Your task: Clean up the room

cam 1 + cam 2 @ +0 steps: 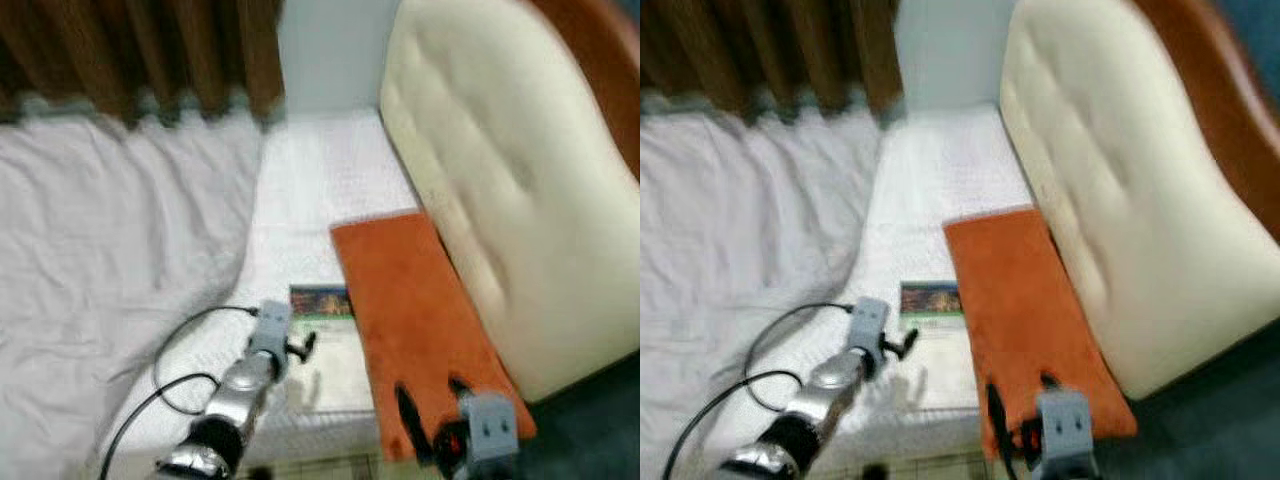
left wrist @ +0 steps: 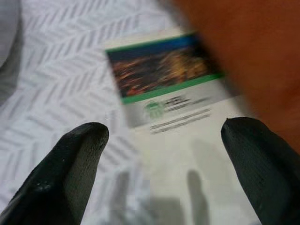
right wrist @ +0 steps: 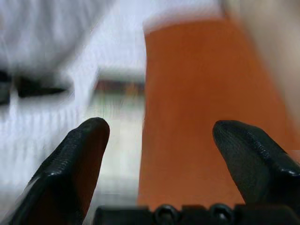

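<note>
Orange cushion and leaflet still lie on the bed; left claw and right claw gape wide, empty.

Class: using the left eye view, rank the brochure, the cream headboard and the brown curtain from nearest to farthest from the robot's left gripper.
1. Brochure, just ahead of the left gripper on the bed.
2. Cream headboard, off to the right.
3. Brown curtain, far back, on the left.

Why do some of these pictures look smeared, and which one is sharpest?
Left wrist view: the leaflet is softly blurred, though the black fingers are fairly crisp. Right wrist view: the orange cushion and the bed behind are heavily smeared. Both eye views are slightly soft; the cream headboard looks bright and washed out.
</note>
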`<state>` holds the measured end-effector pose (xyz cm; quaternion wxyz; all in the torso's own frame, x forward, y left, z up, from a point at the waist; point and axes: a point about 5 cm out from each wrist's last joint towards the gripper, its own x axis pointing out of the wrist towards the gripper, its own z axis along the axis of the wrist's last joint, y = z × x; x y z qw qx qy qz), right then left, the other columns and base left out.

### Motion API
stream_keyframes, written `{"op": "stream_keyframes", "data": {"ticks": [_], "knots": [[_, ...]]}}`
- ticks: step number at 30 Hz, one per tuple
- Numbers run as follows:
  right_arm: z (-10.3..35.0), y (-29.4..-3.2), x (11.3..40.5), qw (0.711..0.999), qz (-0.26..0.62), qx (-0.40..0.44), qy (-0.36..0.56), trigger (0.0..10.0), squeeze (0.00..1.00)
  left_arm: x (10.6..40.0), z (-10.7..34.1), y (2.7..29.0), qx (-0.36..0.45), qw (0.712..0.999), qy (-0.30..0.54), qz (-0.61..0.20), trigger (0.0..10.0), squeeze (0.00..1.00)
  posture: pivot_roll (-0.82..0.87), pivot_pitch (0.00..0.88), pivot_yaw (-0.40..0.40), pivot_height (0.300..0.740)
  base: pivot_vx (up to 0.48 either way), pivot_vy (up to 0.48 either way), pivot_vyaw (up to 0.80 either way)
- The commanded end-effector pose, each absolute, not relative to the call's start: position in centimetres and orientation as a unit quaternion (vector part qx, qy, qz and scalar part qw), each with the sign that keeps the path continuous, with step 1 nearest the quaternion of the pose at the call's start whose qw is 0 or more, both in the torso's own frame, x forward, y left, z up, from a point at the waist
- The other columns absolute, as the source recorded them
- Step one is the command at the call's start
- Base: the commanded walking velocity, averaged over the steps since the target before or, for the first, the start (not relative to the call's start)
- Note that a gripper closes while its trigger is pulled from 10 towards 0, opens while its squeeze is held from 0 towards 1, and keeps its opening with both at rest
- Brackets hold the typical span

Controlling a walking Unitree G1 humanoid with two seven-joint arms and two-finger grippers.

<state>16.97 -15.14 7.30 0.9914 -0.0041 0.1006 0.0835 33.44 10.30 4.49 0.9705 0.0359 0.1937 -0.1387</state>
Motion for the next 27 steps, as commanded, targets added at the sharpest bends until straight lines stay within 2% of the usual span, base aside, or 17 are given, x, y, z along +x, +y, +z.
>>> {"op": "stream_keyframes", "data": {"ticks": [1,3,4,8,10,16,19,22,27], "knots": [[8.8,-15.2,16.6,0.993,0.085,-0.011,0.085,10.0,0.00,33.8,4.8,10.1,0.043,0.973,0.186,-0.130,10.0,0.00,-0.29,0.603,-0.053,0.740,0.000,0.000,0.00],[9.4,-15.6,14.1,0.991,0.079,-0.013,0.104,10.0,0.00,34.4,5.4,10.6,0.070,0.975,0.172,-0.119,10.0,0.00,-0.35,0.665,-0.065,0.740,0.000,0.000,0.00],[9.4,-15.6,14.1,0.991,0.079,-0.013,0.104,10.0,0.00,34.4,5.4,10.6,0.070,0.975,0.172,-0.119,10.0,0.00,-0.35,0.665,-0.065,0.740,0.000,0.000,0.00],[11.0,-15.5,10.4,0.988,0.061,-0.002,0.141,10.0,0.00,34.4,5.1,11.8,0.098,0.975,0.172,-0.100,10.0,0.00,-0.41,0.721,-0.095,0.740,0.000,0.000,0.00],[11.4,-15.2,9.5,0.986,0.065,0.011,0.150,10.0,0.00,34.4,4.9,12.2,0.102,0.974,0.178,-0.092,10.0,0.00,-0.41,0.735,-0.100,0.740,0.000,0.000,0.00],[11.9,-14.0,7.7,0.978,0.109,0.037,0.174,10.0,0.00,34.5,4.8,12.7,0.094,0.973,0.192,-0.081,10.0,0.00,-0.44,0.741,-0.115,0.740,0.000,0.000,0.00],[12.3,-13.8,6.7,0.974,0.115,0.038,0.192,10.0,0.00,34.5,4.8,11.8,0.075,0.971,0.203,-0.102,10.0,0.00,-0.47,0.727,-0.128,0.740,0.000,0.000,0.00],[12.4,-13.9,6.3,0.972,0.111,0.037,0.202,10.0,0.00,34.5,4.8,11.0,0.104,0.965,0.211,-0.112,10.0,0.00,-0.48,0.724,-0.132,0.740,0.000,0.000,0.00],[12.1,-14.1,6.0,0.970,0.113,0.036,0.212,10.0,0.00,34.9,5.1,12.7,0.127,0.966,0.220,-0.054,10.0,0.00,-0.46,0.723,-0.124,0.740,0.000,0.000,0.00]]}}
